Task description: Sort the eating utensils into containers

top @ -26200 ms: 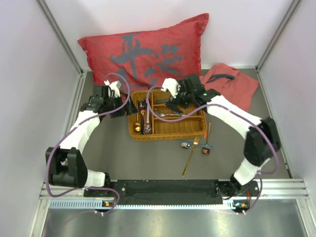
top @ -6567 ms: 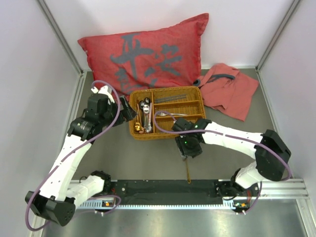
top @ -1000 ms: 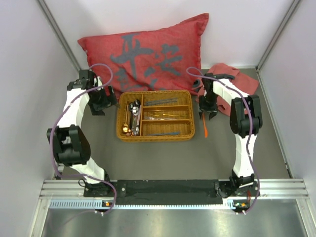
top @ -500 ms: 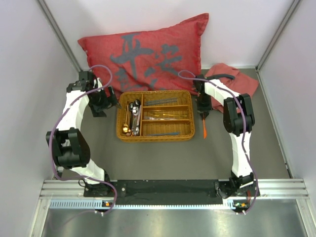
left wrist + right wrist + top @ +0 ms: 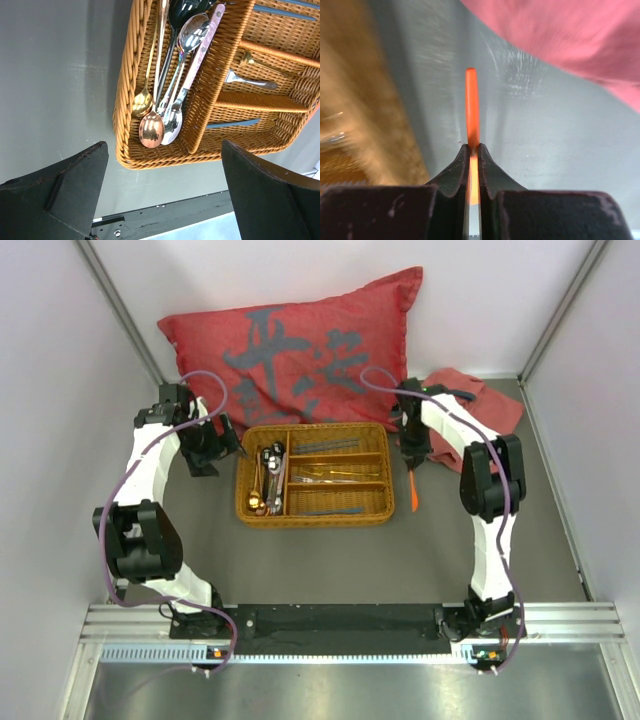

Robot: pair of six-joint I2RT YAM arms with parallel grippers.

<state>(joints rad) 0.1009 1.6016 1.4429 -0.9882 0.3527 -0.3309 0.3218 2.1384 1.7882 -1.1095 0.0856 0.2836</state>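
The tan wicker tray (image 5: 315, 518) sits mid-table. Its long left compartment holds gold, copper, silver and black spoons (image 5: 165, 110). The three shorter compartments hold dark slim pieces (image 5: 325, 446), gold and silver forks (image 5: 335, 475) and a dark blue piece (image 5: 330, 509). Right of the tray, my right gripper (image 5: 412, 462) is shut on one end of a slim orange knife (image 5: 412, 492). In the right wrist view the knife (image 5: 472, 105) sticks out past the closed right gripper (image 5: 473, 150) over the grey table. My left gripper (image 5: 203, 453) hangs open left of the tray, nothing between its fingers (image 5: 65, 195).
A red cushion (image 5: 300, 340) leans at the back, just behind the tray. A pink cloth (image 5: 470, 415) lies at the back right, close behind my right gripper, and the same pink cloth (image 5: 570, 40) fills the right wrist view's upper right. White walls close in both sides.
My right gripper has closed on the orange knife and its arm has swung right and down. The left arm and the tray have moved left.
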